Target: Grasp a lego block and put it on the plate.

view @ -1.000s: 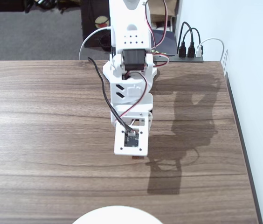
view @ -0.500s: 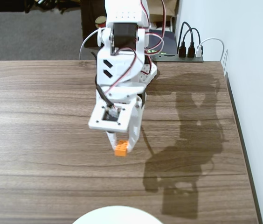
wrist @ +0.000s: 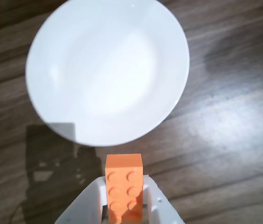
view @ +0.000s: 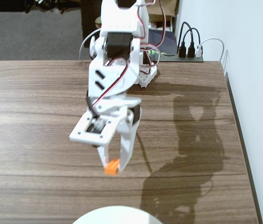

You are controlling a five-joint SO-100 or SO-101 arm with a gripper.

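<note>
My white gripper [view: 114, 164] hangs above the wooden table and is shut on the orange lego block [view: 112, 167], which sticks out below the fingertips. In the wrist view the block [wrist: 124, 186] sits studs up between the two white fingers [wrist: 90, 200], with the gripper [wrist: 123, 184] held in the air. The white round plate [wrist: 107, 70] lies just ahead of the block in the wrist view; in the fixed view only its rim [view: 117, 215] shows at the bottom edge, below the gripper. The plate has nothing on it.
The arm's base [view: 143, 70] stands at the back of the table. A black power strip [view: 183, 57] with plugs lies at the back right. The table's right edge [view: 241, 140] runs along a white wall.
</note>
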